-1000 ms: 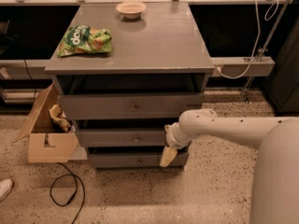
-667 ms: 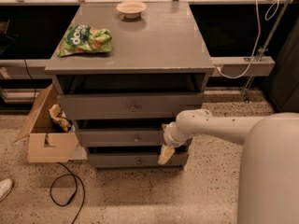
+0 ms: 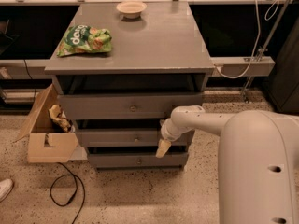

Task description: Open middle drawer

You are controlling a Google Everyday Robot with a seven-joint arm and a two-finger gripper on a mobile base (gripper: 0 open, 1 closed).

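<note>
The middle drawer [image 3: 107,137] is the grey front between the taller top drawer [image 3: 103,107] and the bottom drawer [image 3: 117,161] of the grey cabinet, with a small brass knob [image 3: 136,138] at its centre. A dark gap shows above it. My gripper [image 3: 163,149] hangs at the right end of the middle drawer's front, pointing down over its lower edge and well right of the knob. My white arm [image 3: 201,120] reaches in from the right.
On the cabinet top [image 3: 154,45] lie a green chip bag [image 3: 85,40] and a small bowl [image 3: 131,8]. An open cardboard box [image 3: 46,143] stands on the floor at the left. A black cable [image 3: 65,190] loops on the floor in front.
My gripper has shifted slightly left and down along the drawer fronts. The drawers look the same.
</note>
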